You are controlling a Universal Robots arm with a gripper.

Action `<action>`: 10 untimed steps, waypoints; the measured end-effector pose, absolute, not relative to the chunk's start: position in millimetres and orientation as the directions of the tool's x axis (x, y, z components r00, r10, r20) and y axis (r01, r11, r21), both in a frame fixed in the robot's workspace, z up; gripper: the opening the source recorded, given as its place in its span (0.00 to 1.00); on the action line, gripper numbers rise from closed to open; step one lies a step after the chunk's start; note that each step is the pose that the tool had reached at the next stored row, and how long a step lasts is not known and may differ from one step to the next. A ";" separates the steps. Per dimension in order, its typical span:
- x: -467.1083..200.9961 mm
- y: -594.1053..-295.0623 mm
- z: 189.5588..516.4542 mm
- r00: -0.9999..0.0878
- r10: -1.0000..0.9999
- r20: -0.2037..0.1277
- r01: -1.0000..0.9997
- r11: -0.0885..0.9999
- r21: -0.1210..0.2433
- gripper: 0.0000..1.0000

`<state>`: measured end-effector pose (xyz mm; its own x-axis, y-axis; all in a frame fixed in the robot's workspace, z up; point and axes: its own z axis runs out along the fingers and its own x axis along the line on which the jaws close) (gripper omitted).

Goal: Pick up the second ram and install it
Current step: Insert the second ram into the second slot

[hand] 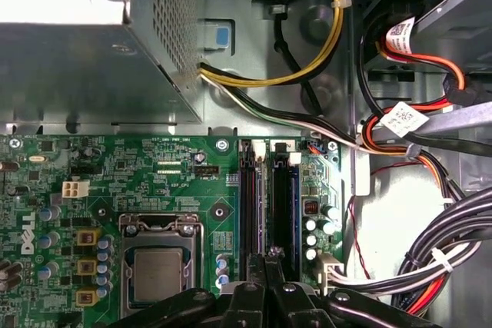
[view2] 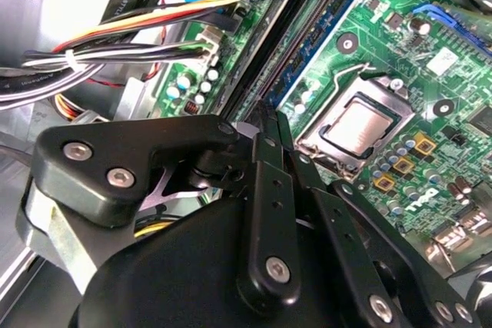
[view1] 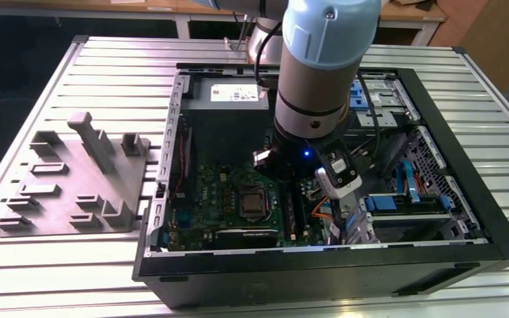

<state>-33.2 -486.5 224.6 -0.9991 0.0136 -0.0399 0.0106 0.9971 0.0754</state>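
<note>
My gripper [hand: 270,257], fingers pressed together, hides the second ram's [hand: 281,197] near end; its long axis follows the motherboard slots [hand: 247,197].

Open computer case [view1: 431,255] lying on the worktop [view1: 113,59]; parts fixture [view1: 77,179] at the exterior view's left. Inside: motherboard [view1: 219,205] with processor socket [view1: 251,202] left of the memory slots [hand: 265,205]; cable bundle [hand: 453,243] right.

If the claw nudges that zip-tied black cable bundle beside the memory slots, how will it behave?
The black cable bundle is likely floppy, since it curves loosely. Its tie probably makes the strands shift together rather than splay.
</note>
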 end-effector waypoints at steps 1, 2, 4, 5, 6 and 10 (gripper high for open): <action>-33.2 -486.4 224.6 -0.999 0.014 -0.040 0.011 0.997 0.078 0.11; -33.2 -486.4 224.5 -0.999 0.014 -0.040 0.011 0.997 0.079 0.11; -33.2 -486.5 224.4 -0.999 0.014 -0.040 0.011 0.997 0.079 0.11; -33.2 -486.6 224.1 -0.999 0.014 -0.040 0.011 0.997 0.079 0.11; -33.2 -486.7 223.8 -0.999 0.014 -0.040 0.011 0.997 0.079 0.11; -33.2 -487.1 222.3 -0.999 0.014 -0.040 0.011 0.997 0.079 0.11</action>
<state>-33.2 -487.1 222.3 -0.9991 0.0138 -0.0399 0.0106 0.9968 0.0791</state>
